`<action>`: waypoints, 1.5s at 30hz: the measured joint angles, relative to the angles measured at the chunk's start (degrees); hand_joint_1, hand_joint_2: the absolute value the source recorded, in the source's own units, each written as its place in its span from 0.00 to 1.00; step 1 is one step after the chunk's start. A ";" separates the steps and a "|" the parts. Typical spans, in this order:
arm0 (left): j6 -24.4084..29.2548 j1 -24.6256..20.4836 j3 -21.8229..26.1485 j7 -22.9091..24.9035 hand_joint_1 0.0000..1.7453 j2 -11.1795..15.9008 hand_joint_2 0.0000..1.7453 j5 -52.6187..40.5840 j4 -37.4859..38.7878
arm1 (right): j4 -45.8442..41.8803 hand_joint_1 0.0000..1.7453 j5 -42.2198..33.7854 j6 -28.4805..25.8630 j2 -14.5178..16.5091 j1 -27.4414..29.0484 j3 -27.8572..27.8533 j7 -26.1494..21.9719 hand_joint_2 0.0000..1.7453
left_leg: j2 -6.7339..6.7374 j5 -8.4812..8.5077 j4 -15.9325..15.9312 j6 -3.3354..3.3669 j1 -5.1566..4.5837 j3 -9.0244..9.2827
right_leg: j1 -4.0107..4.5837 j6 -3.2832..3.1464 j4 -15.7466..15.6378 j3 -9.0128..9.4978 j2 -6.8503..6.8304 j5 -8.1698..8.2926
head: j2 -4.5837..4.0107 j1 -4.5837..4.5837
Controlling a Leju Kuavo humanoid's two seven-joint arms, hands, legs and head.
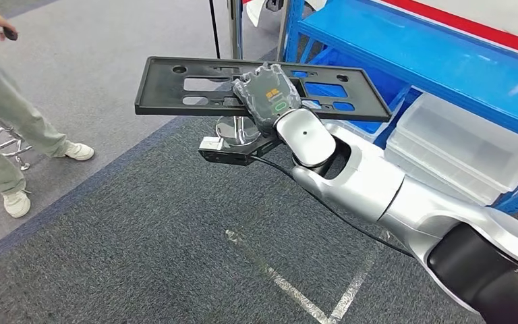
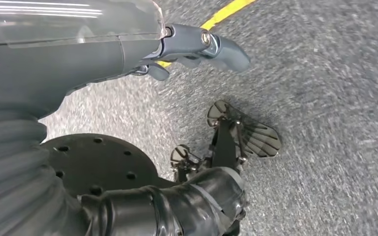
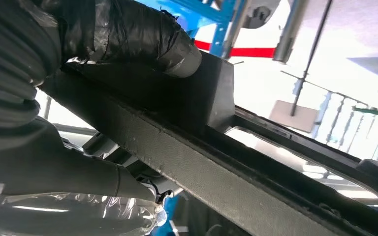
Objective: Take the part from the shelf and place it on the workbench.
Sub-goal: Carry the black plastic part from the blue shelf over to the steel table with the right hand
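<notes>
The right hand [image 1: 270, 96] grips the black part [image 1: 175, 84], held flat in the air over grey carpet [image 1: 141, 229] — beside the blue shelf [image 1: 432, 61]. The left hand [image 2: 197, 46] hangs empty, fingers loosely apart.

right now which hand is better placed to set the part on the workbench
The right hand: it already holds the black part out in front, clear of the blue shelf. The left hand hangs over the floor holding nothing. No workbench is visible yet.
</notes>
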 joint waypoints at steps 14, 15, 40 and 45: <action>1.45 0.05 -0.02 1.02 0.00 0.10 1.00 0.02 0.02 | -0.10 1.00 -0.90 1.02 -1.16 -0.71 -0.31 1.05 1.00 | 3.18 -5.76 15.71 -3.45 0.31 -8.83 | -0.12 -1.93 -12.51 5.24 -1.98 5.11 | 0.00 -0.75; 1.40 0.06 -0.03 0.88 0.00 0.14 1.00 -0.03 0.02 | -0.14 1.00 -0.91 1.16 -1.20 -0.72 -0.31 1.16 1.00 | 3.37 -4.69 13.90 -3.31 0.27 -7.50 | -0.02 -1.92 -12.50 5.25 -2.85 5.07 | 0.00 -0.75; 1.15 0.35 -1.64 -0.42 0.00 0.23 1.00 -2.45 0.02 | -2.87 1.00 -1.05 3.05 -3.88 -1.91 -0.40 3.21 1.00 | -1.80 -1.99 3.46 -1.54 -0.77 -2.89 | 0.52 -2.54 -14.42 4.90 1.19 6.96 | 0.01 -0.21; 0.31 0.08 -2.46 0.47 0.00 0.26 1.00 -2.56 0.02 | -3.96 1.00 -1.12 3.08 -4.60 -1.51 -0.46 3.79 1.00 | 3.33 -5.22 14.30 -2.68 -0.15 -8.26 | 0.44 -2.61 -14.10 5.19 -2.79 6.47 | 0.00 -0.42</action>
